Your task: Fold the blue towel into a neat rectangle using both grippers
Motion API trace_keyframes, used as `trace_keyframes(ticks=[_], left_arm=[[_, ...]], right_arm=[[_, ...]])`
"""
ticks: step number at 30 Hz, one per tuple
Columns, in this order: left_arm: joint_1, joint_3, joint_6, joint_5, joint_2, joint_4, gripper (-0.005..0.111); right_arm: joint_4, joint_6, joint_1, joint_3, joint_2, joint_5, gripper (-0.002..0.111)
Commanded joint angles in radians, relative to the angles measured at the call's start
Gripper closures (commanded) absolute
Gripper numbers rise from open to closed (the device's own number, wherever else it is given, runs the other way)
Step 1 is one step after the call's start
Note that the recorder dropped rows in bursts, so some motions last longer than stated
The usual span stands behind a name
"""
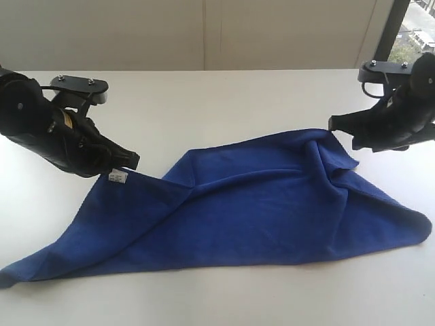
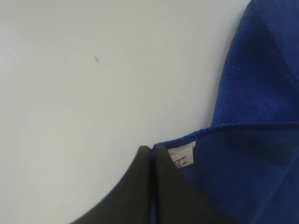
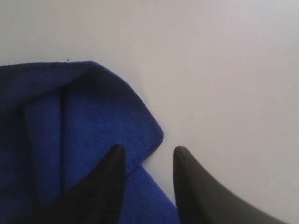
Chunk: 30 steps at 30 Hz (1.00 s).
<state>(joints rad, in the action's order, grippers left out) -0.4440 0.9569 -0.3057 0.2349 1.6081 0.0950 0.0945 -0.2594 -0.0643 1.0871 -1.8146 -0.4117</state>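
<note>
White worktop, blue towel lying rumpled across the middle. Left claw pressed together, pinching the corner by the white label. Right claw spread at another corner: one finger over cloth, one over bare worktop.

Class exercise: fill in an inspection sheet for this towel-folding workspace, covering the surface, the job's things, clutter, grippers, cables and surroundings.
surface: white table, smooth, with one tiny dark speck.
job's things: blue towel lies rumpled and partly doubled over, not yet a rectangle; white label at the corner by the left arm.
clutter: nothing seen.
grippers: left gripper jaws shut, apparently pinching the label corner; right gripper jaws open at the bunched opposite corner.
cables: thin black loop at the right arm, clear of the towel.
surroundings: pale wall panels behind; window at the right.
</note>
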Motion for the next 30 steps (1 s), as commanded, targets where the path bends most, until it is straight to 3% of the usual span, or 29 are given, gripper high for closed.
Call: trace_keyframes(ticks=[1, 25, 27, 30], left_arm=[[0.003, -0.005, -0.009, 0.003, -0.012, 0.0, 0.107], [0.003, -0.005, -0.009, 0.004, -0.012, 0.0, 0.107], [0.003, -0.005, -0.009, 0.004, -0.012, 0.0, 0.107], [0.003, -0.005, -0.009, 0.004, -0.012, 0.0, 0.107]], right_arm=[[-0.035, -0.035, -0.008, -0.001, -0.052, 0.046, 0.072], [-0.086, -0.153, -0.042, -0.001, -0.185, 0.164, 0.073], [-0.095, -0.153, -0.042, -0.001, -0.192, 0.164, 0.077], [-0.095, -0.144, -0.042, -0.001, -0.192, 0.166, 0.096]])
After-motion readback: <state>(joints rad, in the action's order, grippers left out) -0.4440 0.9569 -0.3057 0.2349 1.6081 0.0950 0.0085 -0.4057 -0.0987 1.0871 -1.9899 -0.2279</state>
